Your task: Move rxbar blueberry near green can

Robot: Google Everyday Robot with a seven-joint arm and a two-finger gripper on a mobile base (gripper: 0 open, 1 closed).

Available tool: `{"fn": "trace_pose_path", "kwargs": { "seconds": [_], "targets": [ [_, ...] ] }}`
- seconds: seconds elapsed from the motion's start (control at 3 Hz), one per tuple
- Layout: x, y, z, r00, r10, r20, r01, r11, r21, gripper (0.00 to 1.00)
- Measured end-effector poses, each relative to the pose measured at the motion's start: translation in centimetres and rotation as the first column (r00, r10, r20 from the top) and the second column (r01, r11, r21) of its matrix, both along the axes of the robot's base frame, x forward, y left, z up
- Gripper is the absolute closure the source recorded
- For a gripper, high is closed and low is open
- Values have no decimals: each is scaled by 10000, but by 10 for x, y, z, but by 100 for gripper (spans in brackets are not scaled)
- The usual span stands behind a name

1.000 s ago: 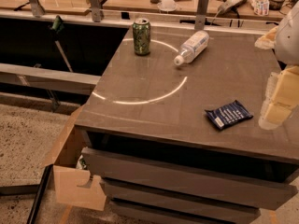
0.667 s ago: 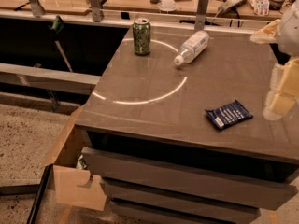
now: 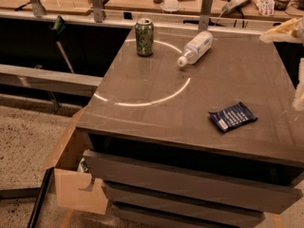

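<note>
My gripper (image 3: pixel 299 95) has slid further out at the 3 o'clock edge than a second ago; it's wide open. rxbar blueberry (image 3: pixel 232 117) hasn't shifted, flat on the table (image 3: pixel 228 75) at 4 o'clock, well apart from green can (image 3: pixel 144 37) at 11, so the move looks unstarted. Count: one bar, one can, one bottle (image 3: pixel 195 48) lying at 12.

Dark grey table (image 3: pixel 228 70) over stacked drawers (image 3: pixel 180 174), speckled floor (image 3: pixel 23 141), cardboard box (image 3: pixel 78 196), possibly a cluttered wooden workbench (image 3: pixel 142 3) behind
</note>
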State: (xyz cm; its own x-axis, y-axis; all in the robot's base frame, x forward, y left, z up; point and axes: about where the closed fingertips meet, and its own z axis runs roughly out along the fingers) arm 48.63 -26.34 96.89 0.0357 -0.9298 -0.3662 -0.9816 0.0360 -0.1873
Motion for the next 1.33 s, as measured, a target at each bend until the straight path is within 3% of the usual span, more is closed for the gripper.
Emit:
{"fn": "trace_pose_path", "kwargs": {
  "seconds": [0.33, 0.67, 1.0, 1.33],
  "targets": [
    [16, -4, -22, 9957, 871, 303, -872, 9962, -11, 0],
    [23, -2, -21, 9955, 788, 519, -789, 9969, 14, 0],
    [21, 2, -47, 9944, 1052, 37, -1052, 9938, 354, 0],
    [16, 12, -74, 9871, 1542, -436, -1494, 9839, 981, 0]
  ]
}}
